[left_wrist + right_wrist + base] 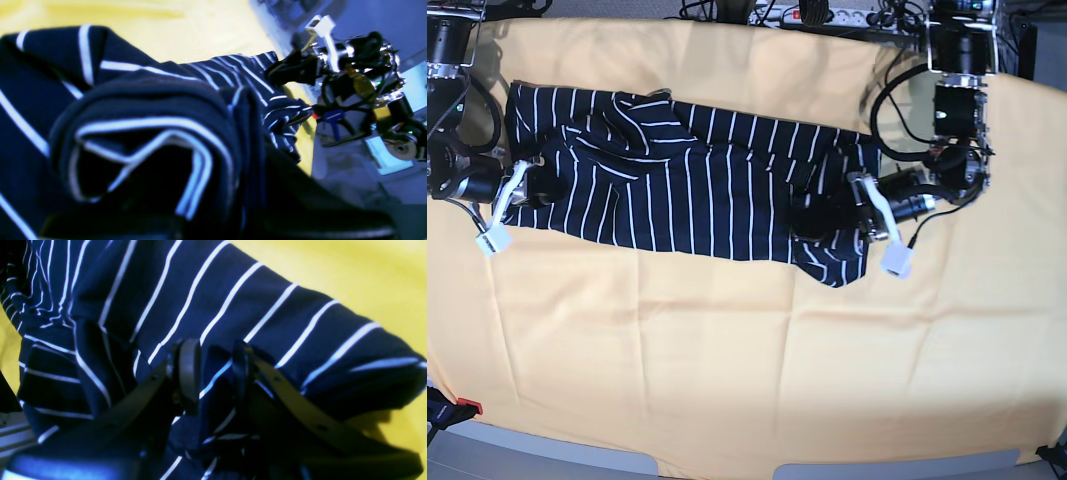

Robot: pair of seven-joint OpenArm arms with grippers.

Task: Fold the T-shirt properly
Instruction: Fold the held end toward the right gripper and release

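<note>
The T-shirt (697, 175), dark navy with thin white stripes, lies stretched sideways across the yellow table. My right gripper (216, 373) is part open over it; cloth shows between the two black fingers (188, 368). In the base view this gripper (539, 185) is over the shirt's left end. My left gripper (819, 217) is sunk in bunched cloth at the shirt's right end. In the left wrist view the T-shirt (150, 110) wraps over the fingers and hides them. The right arm (353, 80) shows beyond the shirt's far end.
The yellow table cover (747, 350) reaches to the front edge (727, 465). A power strip (822, 15) and cables lie behind the table's back edge. The left arm's base (962, 60) stands at the back right.
</note>
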